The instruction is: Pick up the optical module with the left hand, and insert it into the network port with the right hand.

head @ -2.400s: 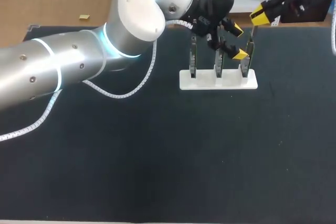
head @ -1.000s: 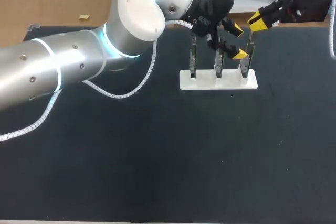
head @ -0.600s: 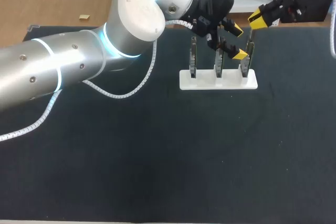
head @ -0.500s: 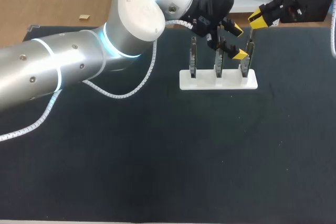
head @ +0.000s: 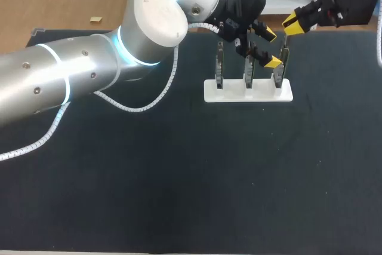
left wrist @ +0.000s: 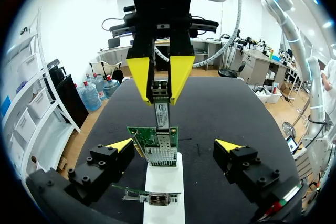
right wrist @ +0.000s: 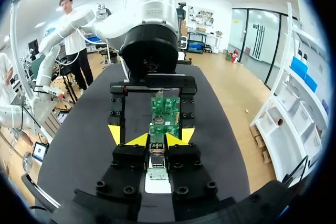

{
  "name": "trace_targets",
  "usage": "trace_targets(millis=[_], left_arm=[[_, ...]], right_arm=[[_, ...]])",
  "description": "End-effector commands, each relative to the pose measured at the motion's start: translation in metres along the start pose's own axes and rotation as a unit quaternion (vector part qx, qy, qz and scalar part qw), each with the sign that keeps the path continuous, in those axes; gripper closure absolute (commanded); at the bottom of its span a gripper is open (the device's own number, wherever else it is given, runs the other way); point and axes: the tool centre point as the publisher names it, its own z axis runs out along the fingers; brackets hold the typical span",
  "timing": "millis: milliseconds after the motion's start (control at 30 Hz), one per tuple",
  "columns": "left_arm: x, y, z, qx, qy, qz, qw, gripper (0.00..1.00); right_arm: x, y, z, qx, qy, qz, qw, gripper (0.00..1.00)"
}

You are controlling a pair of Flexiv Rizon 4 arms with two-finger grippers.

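Over the black table (head: pixel 179 195), right jaws clamp the optical module (left wrist: pixel 162 114).

Bright, even light falls from overhead. The black table (head: pixel 179 195) shows hardly any shadow; the silver left arm (head: pixel 77 76) carries soft glare.

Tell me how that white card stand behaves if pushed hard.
The white stand looks thin and light, no clamp visible, so it may slide. Its upright card is tall and narrow, so it may tip or flex. The open left gripper straddling it might steady it.
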Motion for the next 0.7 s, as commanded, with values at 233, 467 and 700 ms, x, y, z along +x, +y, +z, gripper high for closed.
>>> trace_targets(millis=[233, 467, 700], left_arm=[[-0.0013, 0.0021, 0.0007, 0.002, 0.003, -0.001, 1.0, 0.0], [-0.0013, 0.0021, 0.0007, 0.002, 0.003, -0.001, 1.0, 0.0], [-0.0013, 0.0021, 0.0007, 0.002, 0.003, -0.001, 1.0, 0.0]], right_arm=[[0.0004, 0.0004, 0.0027, -0.001, -0.002, 0.002, 1.0, 1.0], [0.0003, 0.0007, 0.0033, -0.001, -0.001, 0.004, 1.0, 1.0], [-0.0024, 0.0012, 0.0015, 0.002, -0.003, 0.001, 1.0, 1.0]])
